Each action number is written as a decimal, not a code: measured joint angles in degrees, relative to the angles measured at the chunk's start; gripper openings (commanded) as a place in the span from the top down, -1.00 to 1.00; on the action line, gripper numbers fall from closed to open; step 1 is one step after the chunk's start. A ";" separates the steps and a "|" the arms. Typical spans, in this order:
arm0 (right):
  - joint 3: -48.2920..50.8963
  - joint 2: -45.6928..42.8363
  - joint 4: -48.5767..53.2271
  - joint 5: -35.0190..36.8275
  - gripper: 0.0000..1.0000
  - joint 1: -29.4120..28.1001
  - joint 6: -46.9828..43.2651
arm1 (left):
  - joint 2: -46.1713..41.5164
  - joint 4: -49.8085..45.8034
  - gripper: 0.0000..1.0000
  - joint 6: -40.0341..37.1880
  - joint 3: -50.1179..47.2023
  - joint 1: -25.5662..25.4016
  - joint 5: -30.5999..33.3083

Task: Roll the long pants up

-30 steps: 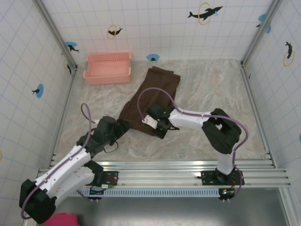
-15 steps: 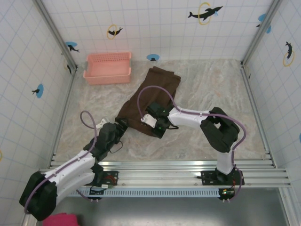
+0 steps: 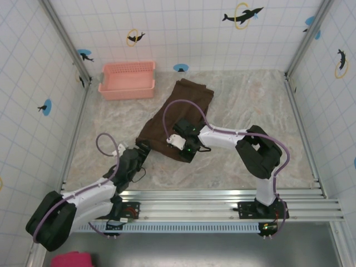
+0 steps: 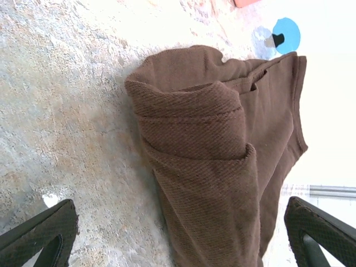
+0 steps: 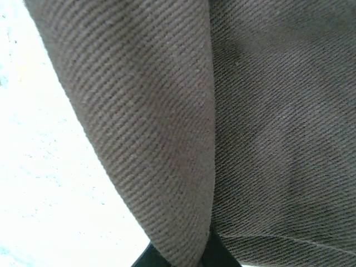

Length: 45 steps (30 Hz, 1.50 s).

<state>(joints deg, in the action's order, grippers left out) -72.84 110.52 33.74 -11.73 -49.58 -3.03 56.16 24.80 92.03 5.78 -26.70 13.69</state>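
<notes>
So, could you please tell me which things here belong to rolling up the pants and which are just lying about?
Job: long pants; right hand, shut on their near fold; left hand, open beside them.
Lying about: pink basket; bright pink cloth at the near edge.

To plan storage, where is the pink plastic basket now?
In the top view, the pink plastic basket sits at the far left, near the tiled back wall, left of the dark brown fabric pants.

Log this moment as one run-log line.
long pants: near end partly rolled | left gripper: open, empty | right gripper: shut on long pants
</notes>
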 measured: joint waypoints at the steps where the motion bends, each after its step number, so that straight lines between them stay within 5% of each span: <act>1: 0.00 0.02 0.02 -0.04 1.00 0.00 0.00 | 1.22 1.22 -0.94 0.02 -0.26 0.00 0.20; 11: -0.63 0.44 0.70 -0.37 1.00 0.33 -0.24 | 27.56 33.33 -0.90 1.31 0.15 0.00 0.59; 19: -0.61 0.48 0.74 -1.16 1.00 1.05 -0.24 | 44.89 51.65 0.31 3.98 0.31 0.07 0.15; 21: -0.63 0.48 0.72 -1.49 1.00 1.18 -0.26 | 45.07 50.36 1.00 4.35 0.09 0.44 -0.87; 23: -0.61 0.52 0.68 -1.62 1.00 1.29 -0.39 | 43.69 49.11 1.00 4.42 0.26 0.70 -2.10; 28: -0.63 0.59 0.72 -2.19 1.00 1.64 -0.59 | 36.28 32.37 1.00 3.04 4.70 2.89 -6.19; 34: -0.61 0.42 0.83 -1.55 1.00 2.47 -1.31 | 25.38 -4.52 1.00 -3.54 21.31 5.35 -12.20; 40: 1.64 -3.13 2.51 2.40 0.05 2.91 -1.88 | 29.35 -24.87 1.00 -6.78 30.21 6.25 -17.49; 45: 2.71 -11.80 5.90 7.58 -0.13 3.65 -1.25 | 33.55 -36.85 1.00 -8.59 37.33 6.51 -19.08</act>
<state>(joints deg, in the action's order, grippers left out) -70.13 98.72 39.64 -4.14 -45.93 -4.27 89.71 -12.05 83.44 43.11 -20.18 -5.39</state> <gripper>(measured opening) 0.554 0.089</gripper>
